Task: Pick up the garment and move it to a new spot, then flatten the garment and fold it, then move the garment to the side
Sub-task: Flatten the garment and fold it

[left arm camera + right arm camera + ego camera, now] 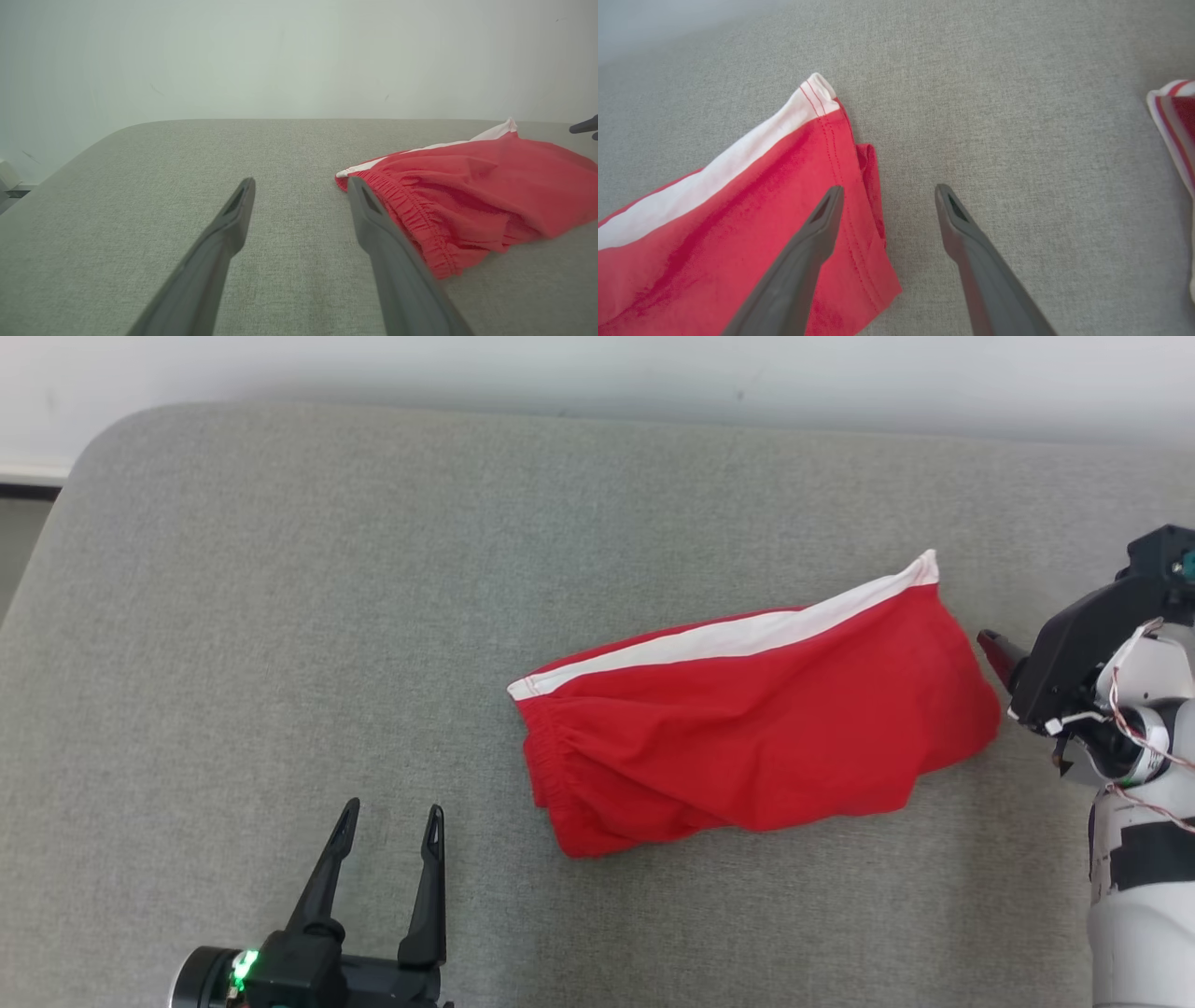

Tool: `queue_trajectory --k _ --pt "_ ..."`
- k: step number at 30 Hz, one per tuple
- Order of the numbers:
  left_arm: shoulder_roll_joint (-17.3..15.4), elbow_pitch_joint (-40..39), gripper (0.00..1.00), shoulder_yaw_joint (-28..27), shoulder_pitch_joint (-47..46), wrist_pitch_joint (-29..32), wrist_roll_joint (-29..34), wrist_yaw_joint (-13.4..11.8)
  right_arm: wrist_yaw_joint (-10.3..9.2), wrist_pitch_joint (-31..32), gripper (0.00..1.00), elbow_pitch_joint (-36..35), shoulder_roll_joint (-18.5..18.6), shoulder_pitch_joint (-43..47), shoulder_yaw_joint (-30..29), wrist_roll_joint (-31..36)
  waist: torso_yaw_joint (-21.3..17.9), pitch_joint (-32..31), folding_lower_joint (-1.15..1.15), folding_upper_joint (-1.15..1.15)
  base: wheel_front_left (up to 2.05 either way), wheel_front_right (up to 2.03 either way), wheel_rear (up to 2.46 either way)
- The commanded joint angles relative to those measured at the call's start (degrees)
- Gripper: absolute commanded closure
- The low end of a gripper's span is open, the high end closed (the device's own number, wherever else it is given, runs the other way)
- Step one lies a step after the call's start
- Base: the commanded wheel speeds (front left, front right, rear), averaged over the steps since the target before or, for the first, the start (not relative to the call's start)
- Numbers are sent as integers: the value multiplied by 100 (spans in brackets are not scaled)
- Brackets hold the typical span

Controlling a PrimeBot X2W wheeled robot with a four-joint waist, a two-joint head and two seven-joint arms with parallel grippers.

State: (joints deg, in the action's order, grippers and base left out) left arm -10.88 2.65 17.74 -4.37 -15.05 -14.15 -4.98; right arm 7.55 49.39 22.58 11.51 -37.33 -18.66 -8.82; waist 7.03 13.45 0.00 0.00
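Note:
The garment (747,737) is a pair of red shorts with a white side stripe, lying folded on the grey padded table (280,616), right of centre. My left gripper (394,807) is at the lower left, open and holding nothing, a short way left of the elastic waistband (420,224). My right gripper (999,653) hovers at the garment's right end, open. In the right wrist view its left finger (803,256) is over the red hem (859,224), and the right finger is over bare table. Neither gripper holds the garment.
A white wall (597,373) runs behind the table's far edge, and the table's rounded corner (103,457) is at the far left. In the right wrist view, the edge of another red-and-white striped cloth (1174,121) lies on the table beyond the garment.

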Motion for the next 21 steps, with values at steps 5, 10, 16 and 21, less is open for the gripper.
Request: queue_trajectory --k 5,10,16,21 --pt "205 29 0 -176 -111 -15 179 178 -11 228 0 178 -214 -314 -291 458 285 366 0 0 0 0 0" --pt "361 82 0 -321 -160 -14 293 345 -11 422 0 277 -307 -432 -445 800 394 530 0 0 0 0 0" --pt "477 138 0 -457 -166 -15 345 495 -11 626 0 398 -508 -387 -514 930 441 609 0 0 0 0 0" --pt "559 184 0 -593 -177 -15 419 599 -9 1025 9 505 -656 -200 -188 782 417 635 0 0 0 0 0"
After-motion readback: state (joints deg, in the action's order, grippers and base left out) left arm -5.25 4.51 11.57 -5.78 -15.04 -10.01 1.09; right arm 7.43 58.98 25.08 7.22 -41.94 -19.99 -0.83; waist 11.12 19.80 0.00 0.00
